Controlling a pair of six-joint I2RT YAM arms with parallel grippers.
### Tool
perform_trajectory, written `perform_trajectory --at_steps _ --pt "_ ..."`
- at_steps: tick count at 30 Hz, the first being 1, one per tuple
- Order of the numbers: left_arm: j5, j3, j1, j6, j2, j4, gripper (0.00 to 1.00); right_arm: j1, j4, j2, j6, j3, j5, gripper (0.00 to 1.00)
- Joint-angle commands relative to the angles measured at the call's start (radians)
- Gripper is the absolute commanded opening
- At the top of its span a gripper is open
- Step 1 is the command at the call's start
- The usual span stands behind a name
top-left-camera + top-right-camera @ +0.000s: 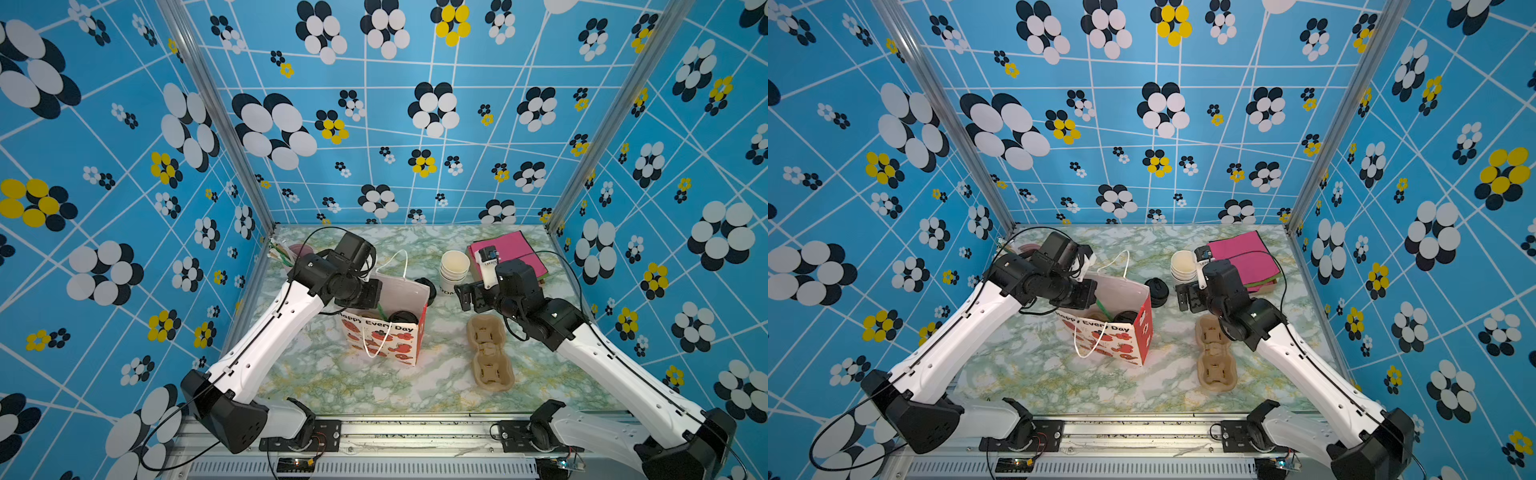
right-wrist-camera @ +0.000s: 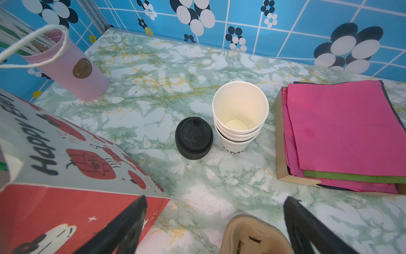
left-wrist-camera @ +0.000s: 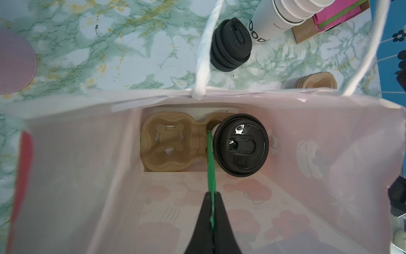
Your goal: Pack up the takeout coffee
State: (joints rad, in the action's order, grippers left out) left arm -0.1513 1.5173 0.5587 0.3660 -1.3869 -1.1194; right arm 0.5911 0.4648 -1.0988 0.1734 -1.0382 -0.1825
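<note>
Takeout coffee [image 3: 240, 144]: upright in bag [image 3: 329, 154], just ahead of nearer left end effector [image 3: 212, 194], clenched on green stick [image 3: 211, 158]; right end effector [image 2: 215, 199] released, empty.

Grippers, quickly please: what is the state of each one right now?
Left gripper: shut on the green stick, above the open bag.
Right gripper: open, holding nothing.
</note>
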Motion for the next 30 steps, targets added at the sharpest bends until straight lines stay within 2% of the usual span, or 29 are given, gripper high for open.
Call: perform_trajectory --at_steps 1,7,16,19,25,30 --pt "-0.025 0.004 0.015 -0.003 -0.025 0.009 0.01 -0.008 0.013 0.009 0.004 0.021 -0.017 0.99" --pt "-0.030 0.022 0.024 -0.010 -0.038 -0.001 0.10 -0.008 0.017 0.011 0.000 0.021 -0.018 0.99" --pt "0.034 0.105 0.023 -0.026 0.044 -0.005 0.41 -0.023 0.027 0.020 0.000 -0.011 -0.033 0.99" --pt "0.041 0.100 0.023 -0.025 0.098 0.033 0.55 -0.056 0.049 0.018 -0.001 -0.037 -0.051 0.99" --pt "0.038 0.013 0.022 -0.030 0.227 0.166 0.76 -0.206 0.107 -0.019 0.034 -0.082 -0.076 0.99" --pt "0.029 -0.072 0.016 -0.046 0.309 0.243 0.84 -0.412 0.099 -0.074 0.125 -0.093 0.004 0.99"
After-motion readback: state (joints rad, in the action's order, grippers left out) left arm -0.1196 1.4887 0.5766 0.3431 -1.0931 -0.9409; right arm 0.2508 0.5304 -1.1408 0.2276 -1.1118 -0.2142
